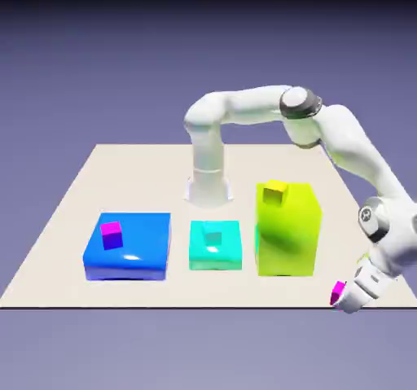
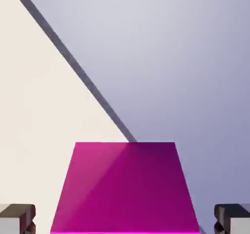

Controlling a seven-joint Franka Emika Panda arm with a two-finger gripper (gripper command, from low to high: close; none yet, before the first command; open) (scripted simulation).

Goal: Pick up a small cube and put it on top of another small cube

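The claw was spread wide, with one finger on each side of a small pink-purple cube. In the hand view, a thin gap showed between the cube and each finger, so the claw was not pinching it. From the tall yellow-green block, that cube and the claw were off to the exterior view's right and nearer the camera, by the table's front edge. I could not tell what was under the cube.

The other pink-purple cube was well apart from the tall block, far to the exterior view's left, on top of the flat blue block. The teal block sat just beside the tall block, on its left side, with a tiny cyan cube on it. A tiny yellow cube was on the tall block itself. The tall block and the teal block stood between the two pink-purple cubes, from side to side.
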